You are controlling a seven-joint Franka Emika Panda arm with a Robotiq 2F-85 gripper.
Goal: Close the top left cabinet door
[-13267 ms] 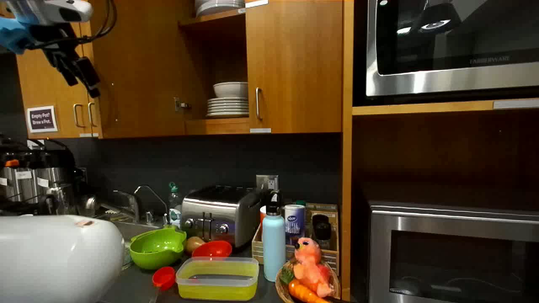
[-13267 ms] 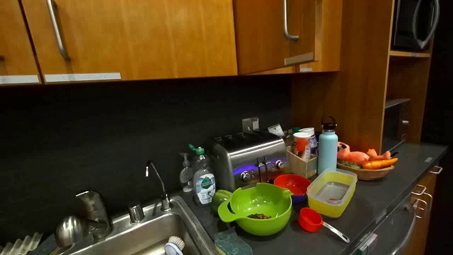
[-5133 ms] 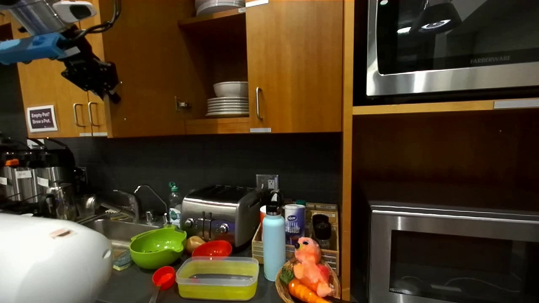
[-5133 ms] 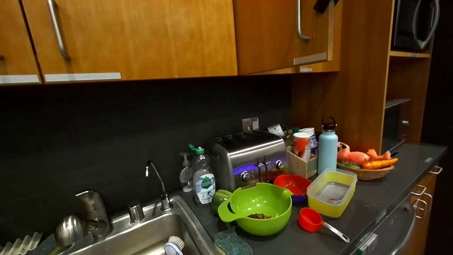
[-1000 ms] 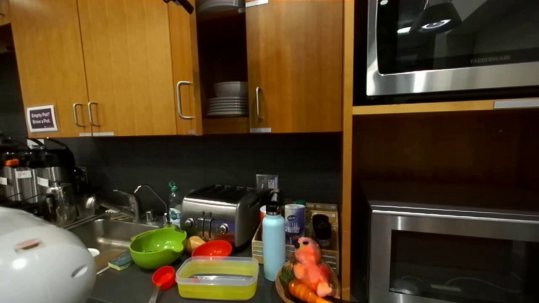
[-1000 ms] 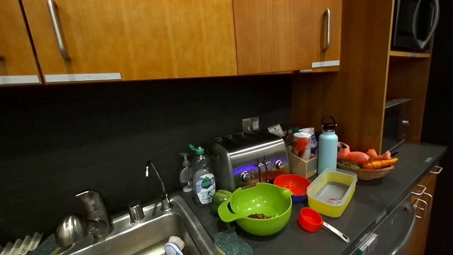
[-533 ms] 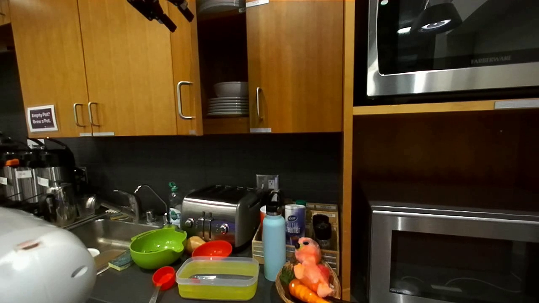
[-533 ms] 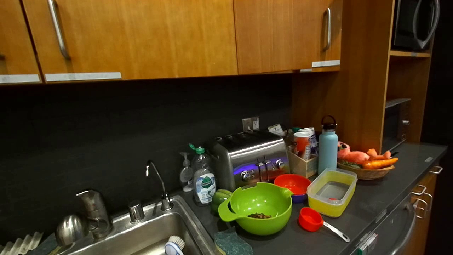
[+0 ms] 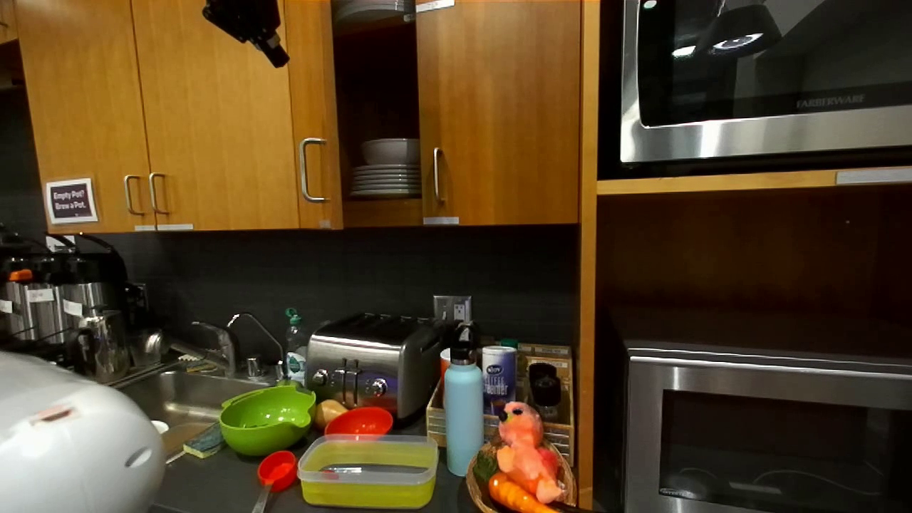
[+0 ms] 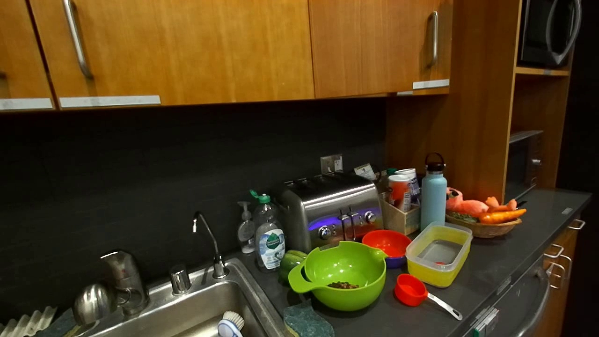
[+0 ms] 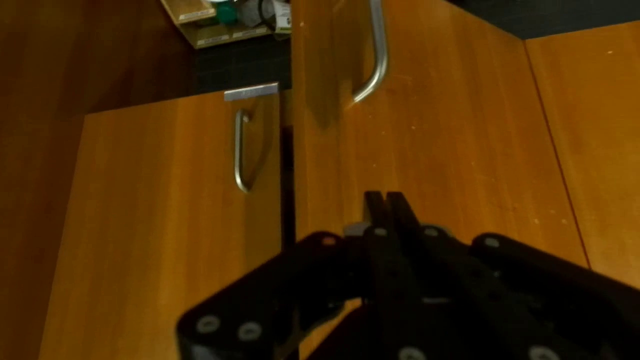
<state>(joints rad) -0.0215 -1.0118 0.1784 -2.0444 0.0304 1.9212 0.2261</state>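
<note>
The top left cabinet door (image 9: 312,92) is honey-brown wood and stands ajar, its free edge jutting out from the cabinet. A dark gap with dishes separates it from the neighbouring door. It also shows in an exterior view as a flat panel (image 10: 369,51), and in the wrist view as a wide surface (image 11: 440,140) with its silver bar handle (image 11: 381,50) above the fingertips. My gripper (image 9: 279,60) hangs at the top of an exterior view, left of the door's edge. In the wrist view the gripper (image 11: 385,194) is shut with nothing held, tips before the door's face; contact cannot be told.
Right of the gap is a matching door (image 9: 499,107) with its handle on the left. White plates (image 9: 385,180) sit inside the cabinet. Below stand a toaster (image 9: 370,363), a blue bottle (image 9: 464,413) and a green bowl (image 9: 267,420). A white arm link (image 9: 71,434) fills the lower left.
Since the oldest frames the door has swung from wide out to slightly ajar. Over the last second it stays put, while the fingers have come together and dropped lower into view, drawing left.
</note>
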